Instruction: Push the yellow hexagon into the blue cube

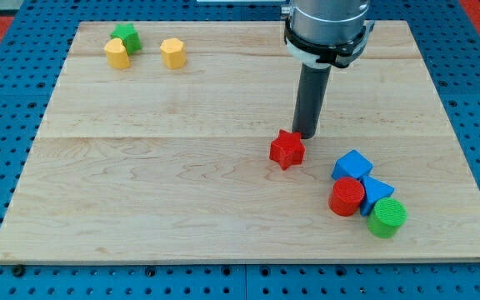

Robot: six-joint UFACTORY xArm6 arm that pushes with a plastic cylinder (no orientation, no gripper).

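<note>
Yellow hexagon [172, 53] top left; blue cube [352, 166] lower right, well apart.

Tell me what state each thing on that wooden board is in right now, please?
My tip: down on the board, just behind the red star, apparently touching it.
Red star: flat, mid-board.
Yellow hexagon: alone, far from the blue cube.
Yellow block: touching the green star.
Green star: top left.
Blue cube: clustered at lower right.
Second blue block: same cluster.
Red cylinder: upright.
Green cylinder: upright.

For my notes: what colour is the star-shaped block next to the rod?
Red: the star block, seen in the camera view.
</note>
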